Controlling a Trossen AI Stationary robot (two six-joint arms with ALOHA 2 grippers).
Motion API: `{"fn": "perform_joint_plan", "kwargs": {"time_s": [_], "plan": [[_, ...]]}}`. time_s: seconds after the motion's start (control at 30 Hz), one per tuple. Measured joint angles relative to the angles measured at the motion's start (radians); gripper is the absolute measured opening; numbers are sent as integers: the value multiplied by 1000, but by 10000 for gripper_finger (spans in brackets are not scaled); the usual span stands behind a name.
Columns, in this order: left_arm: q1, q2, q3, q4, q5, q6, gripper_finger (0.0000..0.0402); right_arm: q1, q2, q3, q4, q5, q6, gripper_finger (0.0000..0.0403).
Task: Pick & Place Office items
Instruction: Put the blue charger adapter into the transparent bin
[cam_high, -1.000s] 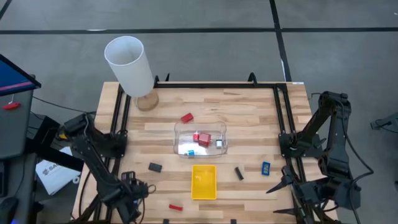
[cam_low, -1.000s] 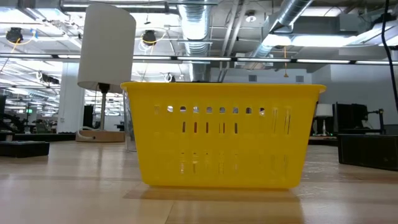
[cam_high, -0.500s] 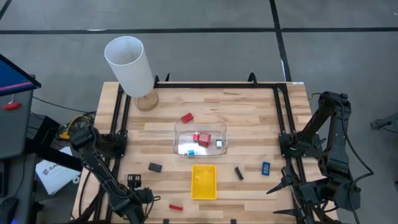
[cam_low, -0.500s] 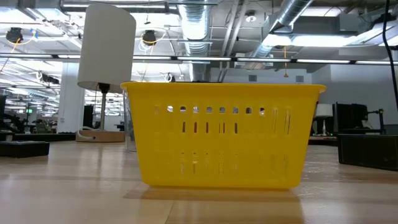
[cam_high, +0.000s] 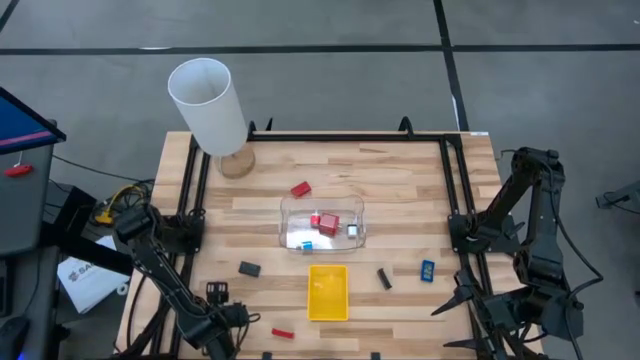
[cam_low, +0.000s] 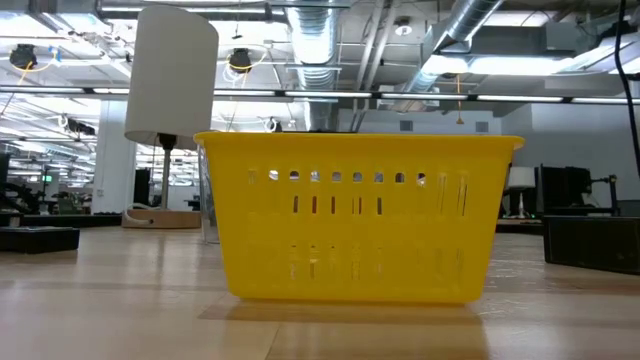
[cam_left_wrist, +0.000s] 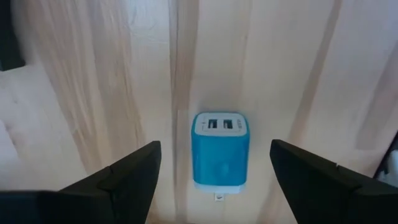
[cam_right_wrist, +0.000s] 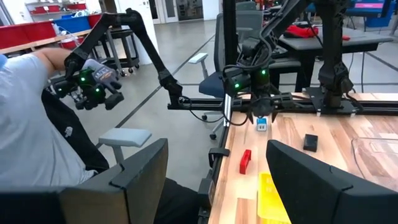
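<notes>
My left gripper (cam_high: 216, 297) (cam_left_wrist: 214, 145) is open near the table's near-left corner, pointing down. A blue-and-white charger block (cam_left_wrist: 220, 149) lies on the wood between its fingers with a gap on either side, and the charger block (cam_right_wrist: 262, 123) also shows in the right wrist view. My right gripper (cam_high: 456, 299) (cam_right_wrist: 217, 144) waits open at the near-right corner. The clear tray (cam_high: 322, 224) holds red blocks (cam_high: 323, 220) and small blue-and-white bits (cam_high: 306, 244). Loose on the table lie a red block (cam_high: 300, 189), two black bits (cam_high: 249, 268) (cam_high: 384, 278), a blue bit (cam_high: 427, 270) and a red stick (cam_high: 283, 333).
The yellow tray (cam_high: 328, 292) stands near the middle of the near edge and fills the low view (cam_low: 358, 215). A tall white cylinder (cam_high: 207, 105) on a wooden base stands at the far-left corner. A person (cam_right_wrist: 37, 124) sits beyond the table's near side holding control handles.
My left arm has lowered its gripper a little toward the table early in the last second, then kept still. No item on the table has moved.
</notes>
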Motion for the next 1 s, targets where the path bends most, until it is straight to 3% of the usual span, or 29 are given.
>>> {"fn": "perform_joint_plan", "kwargs": {"time_s": [0.27, 0.4, 0.53, 0.6, 0.8, 1.0], "plan": [[3, 0, -106, 163, 69, -59, 264, 3, 0, 0, 1, 2, 0, 265], [8, -4, -124, 179, 71, -61, 214, 3, 0, 0, 2, 3, 10, 265], [27, -7, -125, 174, 75, -54, 138, 3, 0, 0, 5, 3, 10, 265], [43, -14, -127, 170, 67, -37, 141, 3, 0, 0, 5, 3, 10, 265], [122, -125, -127, 238, -65, 56, 141, 3, 0, 0, 5, 3, 8, 265], [286, -264, -126, 470, -216, 326, 141, 3, 0, 0, 1, 3, 2, 265]]}}
